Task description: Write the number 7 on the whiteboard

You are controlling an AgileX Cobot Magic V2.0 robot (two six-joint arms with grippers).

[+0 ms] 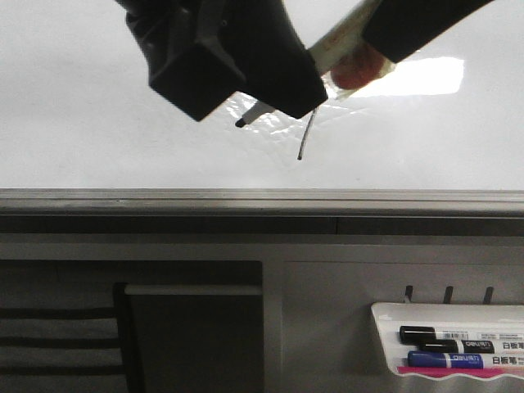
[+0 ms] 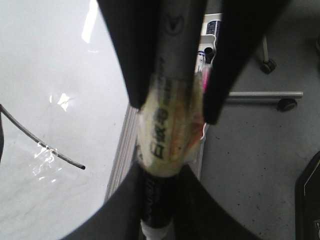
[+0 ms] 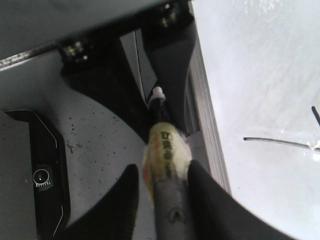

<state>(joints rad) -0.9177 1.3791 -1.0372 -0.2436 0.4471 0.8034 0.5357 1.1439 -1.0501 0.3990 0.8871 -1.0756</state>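
the number 7 (image 1: 306, 135) is a thin dark line on the glossy whiteboard (image 1: 90, 123), drawn over a wrinkled shiny film patch (image 1: 274, 123). only its long downstroke shows clearly: it curves a little and runs from under the grippers down to an end a bit above the grey edge rail (image 1: 262, 199). its top is hidden in the front view.

one marker (image 1: 344, 41), wrapped in yellowish tape, lies slanted, its dark tip (image 1: 241, 123) low and just left of the stroke. i cannot tell if the tip touches the board. the left gripper (image 2: 167, 95) is closed on this marker, one finger on each side. the right gripper (image 3: 162, 172) also clamps the same marker.

in the white tray (image 1: 385, 315) below the board lie three more markers, two black (image 1: 446, 335) and one blue (image 1: 454, 359).
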